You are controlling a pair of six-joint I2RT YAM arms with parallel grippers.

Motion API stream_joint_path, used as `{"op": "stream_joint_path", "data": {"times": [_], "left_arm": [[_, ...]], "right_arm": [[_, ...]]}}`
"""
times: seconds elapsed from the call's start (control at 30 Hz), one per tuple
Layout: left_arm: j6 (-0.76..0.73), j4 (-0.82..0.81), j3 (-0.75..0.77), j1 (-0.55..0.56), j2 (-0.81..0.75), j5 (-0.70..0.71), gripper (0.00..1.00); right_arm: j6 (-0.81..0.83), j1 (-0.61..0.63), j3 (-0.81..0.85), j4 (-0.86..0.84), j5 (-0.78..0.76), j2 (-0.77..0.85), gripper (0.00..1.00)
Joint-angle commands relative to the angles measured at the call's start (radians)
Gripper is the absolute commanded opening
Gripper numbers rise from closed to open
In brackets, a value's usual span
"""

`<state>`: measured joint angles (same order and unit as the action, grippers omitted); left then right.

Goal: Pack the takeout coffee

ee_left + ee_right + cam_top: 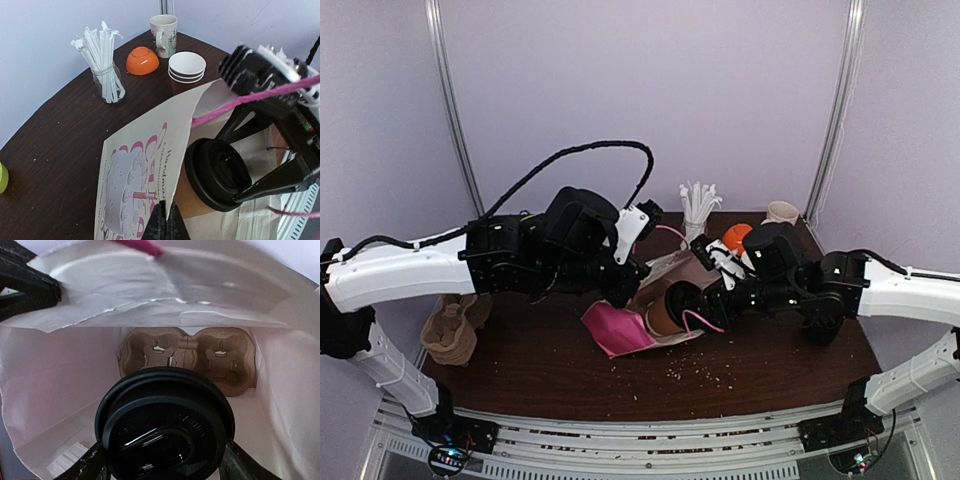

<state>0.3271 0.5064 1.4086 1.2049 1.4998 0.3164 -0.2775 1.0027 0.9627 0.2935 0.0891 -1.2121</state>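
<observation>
From high behind the rig we look down on the whole worktop [520, 370], while our left wrist camera sits close over the edge of the bag [150, 150] and our right peers straight into its mouth, both sharing the lidded cup [217, 172].

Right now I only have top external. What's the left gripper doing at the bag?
Observer: The left gripper is shut on the bag's upper edge, lifting the mouth open.
Operator: Anything inside the bag?
Observer: Yes. The right wrist view shows a cardboard carrier at the far end, beyond the cup held in the right gripper.
</observation>
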Motion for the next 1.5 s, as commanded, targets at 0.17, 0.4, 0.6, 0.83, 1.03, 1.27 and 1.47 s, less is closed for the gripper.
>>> {"op": "stream_joint_path", "data": {"times": [0.17,0.4,0.6,0.83,1.03,1.27,1.47], "left_arm": [[0.042,-0.059,-0.012,0.027,-0.010,0.029,0.00],[0.027,-0.049,-0.009,0.055,0.011,-0.001,0.00],[0.066,-0.014,-0.017,0.097,0.009,-0.008,0.00],[0.144,0.003,-0.117,0.131,-0.020,0.020,0.00],[0.176,-0.012,-0.186,0.158,-0.035,0.011,0.00],[0.187,-0.041,-0.133,0.177,-0.022,0.026,0.00],[0.251,-0.066,-0.080,0.177,-0.017,0.070,0.00]], "right_arm": [[-0.074,0.082,-0.172,-0.132,-0.074,0.057,0.60],[-0.105,0.103,-0.256,-0.202,-0.097,0.073,0.60],[-0.115,0.126,-0.318,-0.279,-0.144,0.125,0.60],[-0.135,0.153,-0.435,-0.352,-0.214,0.248,0.60],[-0.144,0.161,-0.482,-0.378,-0.261,0.287,0.60],[-0.136,0.167,-0.492,-0.436,-0.287,0.296,0.60],[-0.123,0.180,-0.485,-0.463,-0.307,0.336,0.59]]}}
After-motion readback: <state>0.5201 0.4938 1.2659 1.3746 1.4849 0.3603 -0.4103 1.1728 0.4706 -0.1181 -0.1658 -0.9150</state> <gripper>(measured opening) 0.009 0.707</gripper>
